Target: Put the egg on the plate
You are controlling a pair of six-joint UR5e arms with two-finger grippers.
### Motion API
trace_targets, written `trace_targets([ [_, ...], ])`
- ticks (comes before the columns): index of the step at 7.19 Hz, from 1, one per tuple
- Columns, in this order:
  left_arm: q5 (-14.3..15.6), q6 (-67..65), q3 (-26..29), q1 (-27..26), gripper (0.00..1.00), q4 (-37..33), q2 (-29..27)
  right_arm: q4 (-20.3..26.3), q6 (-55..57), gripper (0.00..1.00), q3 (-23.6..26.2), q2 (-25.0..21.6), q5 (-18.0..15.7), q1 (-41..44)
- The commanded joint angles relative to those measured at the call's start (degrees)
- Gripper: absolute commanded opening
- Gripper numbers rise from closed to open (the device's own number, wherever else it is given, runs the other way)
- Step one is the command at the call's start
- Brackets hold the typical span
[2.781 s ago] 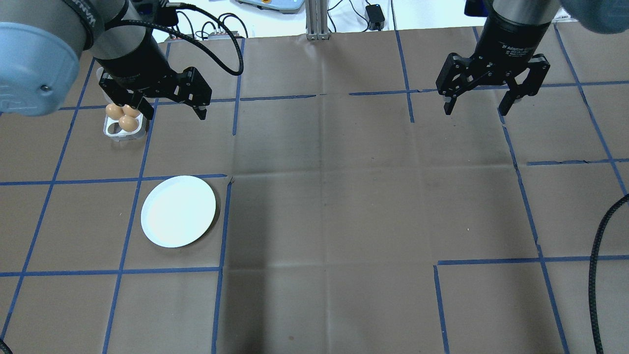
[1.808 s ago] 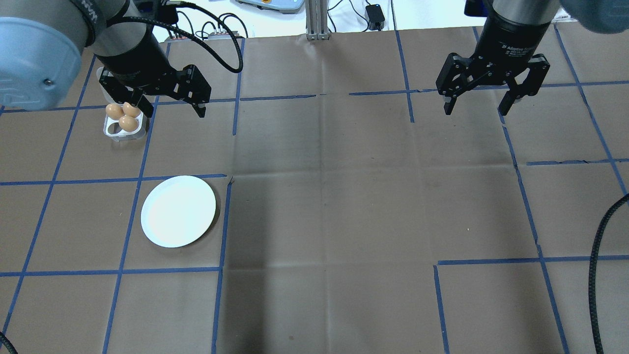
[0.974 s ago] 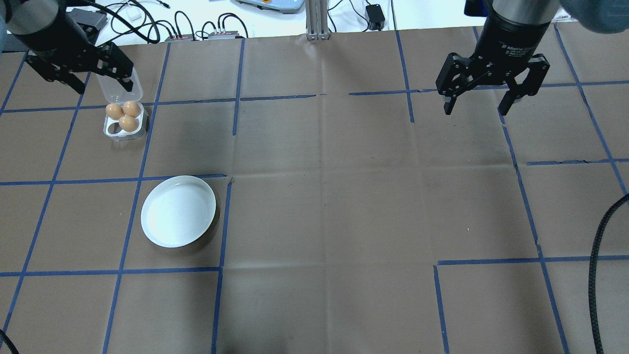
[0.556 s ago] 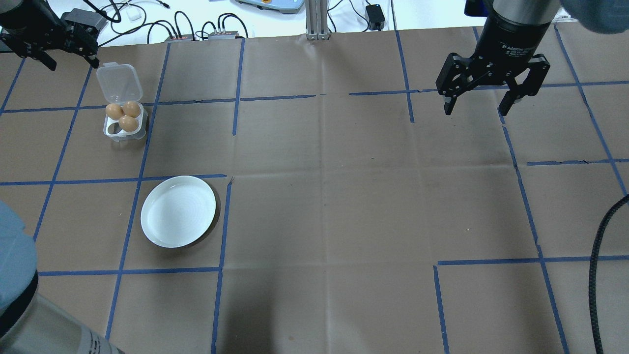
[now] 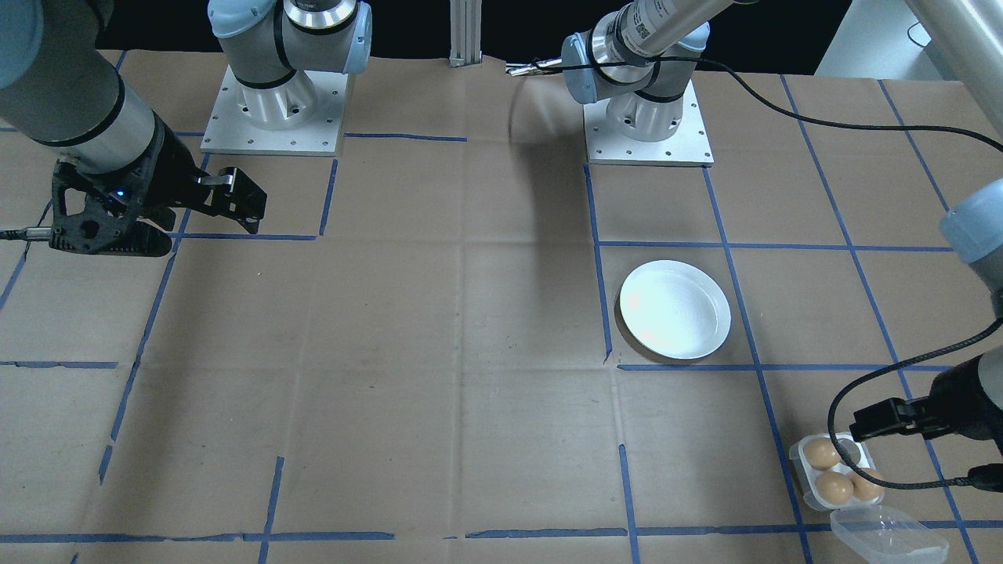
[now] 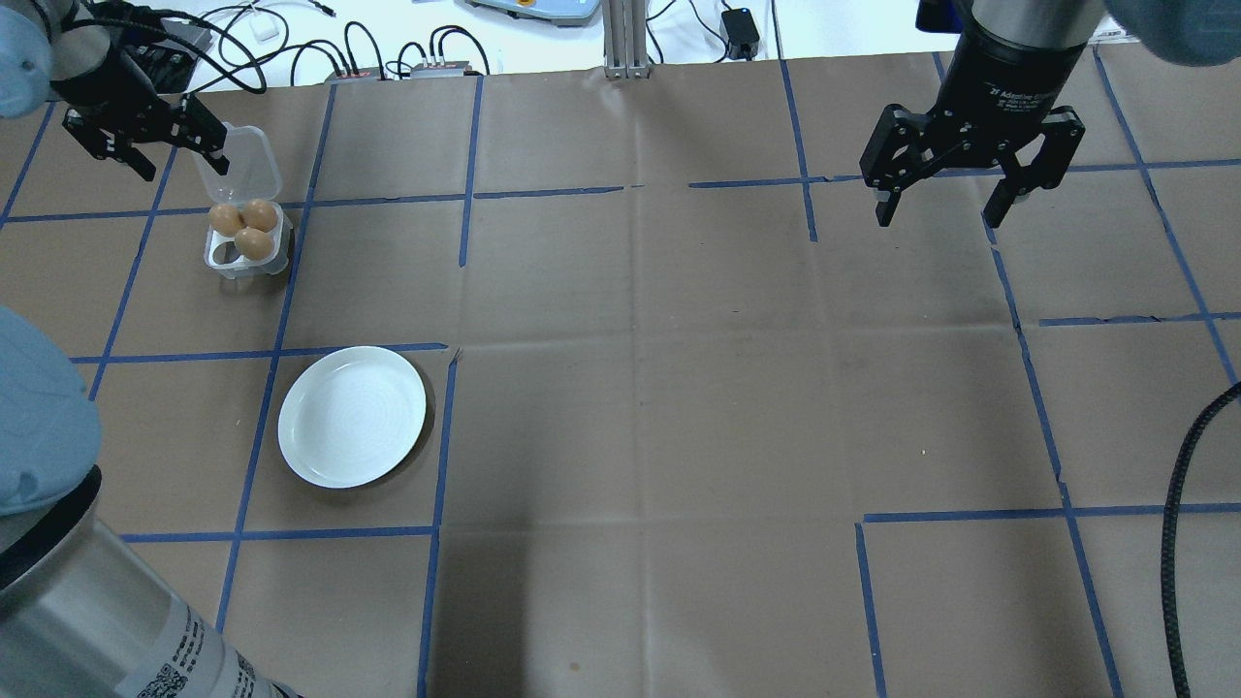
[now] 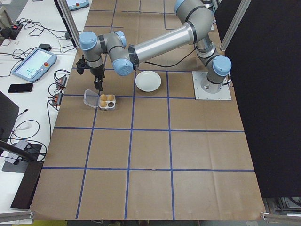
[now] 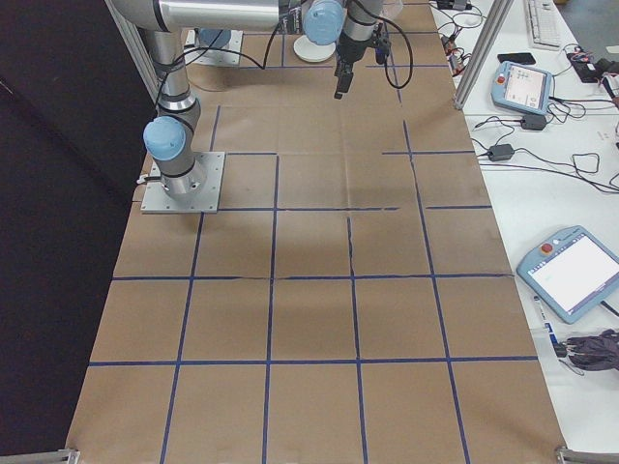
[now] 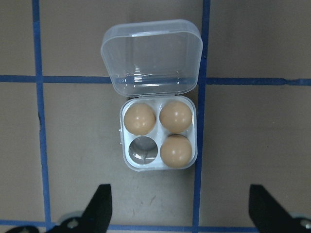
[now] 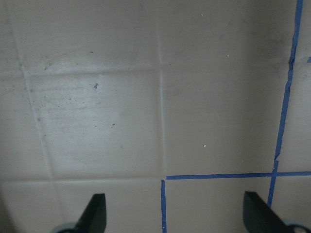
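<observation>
- Currently, three brown eggs (image 9: 142, 119) seated in small clear plastic four-hollow egg tray (image 6: 245, 247), lid hinged open; one hollow bare.
- Left gripper (image 6: 143, 152) hovering above tray's open lid, fingers spread, nothing held; eggs just ahead of fingertips in wrist view.
- Round plain white shallow plate (image 6: 352, 416) bare, near tray, nearer the robot.
- Right gripper (image 6: 945, 205) well apart over brown paper, fingers spread, nothing held.

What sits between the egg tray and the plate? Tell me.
Nothing but bare brown table cover and a strip of blue tape between the egg tray and the plate, clearest in the overhead view.
</observation>
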Motion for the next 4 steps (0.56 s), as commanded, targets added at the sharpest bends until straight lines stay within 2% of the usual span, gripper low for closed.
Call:
trace_targets([
  [1,0.2,0.2,-8.2,0.0,0.99,9.1,-0.5,0.0,0.0,1.00,0.0,0.0,0.0,0.0],
  [2,0.2,0.2,-10.4,0.0,0.99,14.0,-1.4,0.0,0.0,1.00,0.0,0.0,0.1,0.0],
  [4,0.2,0.2,-11.2,0.0,0.99,15.6,-3.1,0.0,0.0,1.00,0.0,0.0,0.1,0.0],
])
